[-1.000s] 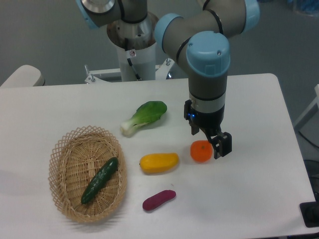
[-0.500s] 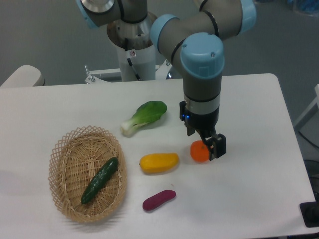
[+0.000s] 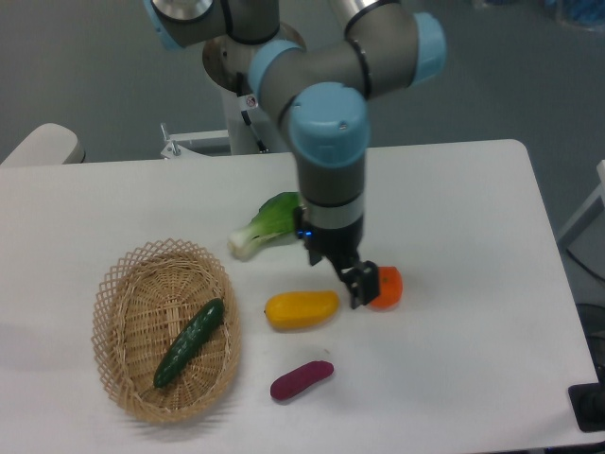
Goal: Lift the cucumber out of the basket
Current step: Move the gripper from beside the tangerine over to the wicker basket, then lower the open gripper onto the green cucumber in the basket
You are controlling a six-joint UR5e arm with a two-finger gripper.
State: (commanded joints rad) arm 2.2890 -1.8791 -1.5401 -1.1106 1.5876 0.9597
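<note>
Basket (image 3: 123, 284), well to the lower left of the gripper (image 3: 357, 284): holds one cucumber (image 3: 190, 342), lying diagonally on the woven floor. Gripper: hangs between yellow fruit (image 3: 301, 309) and orange (image 3: 388, 287), grasping nothing; finger spread cannot be told. Bok choy (image 3: 269, 223): partly hidden behind the arm.

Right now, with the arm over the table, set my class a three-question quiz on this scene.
1. True or false: the cucumber lies in the basket.
2. What lies nearest the gripper? A) sweet potato B) orange C) bok choy
3. What colour is the fruit between basket and orange?

Key: 1 true; 2 B; 3 yellow.
</note>
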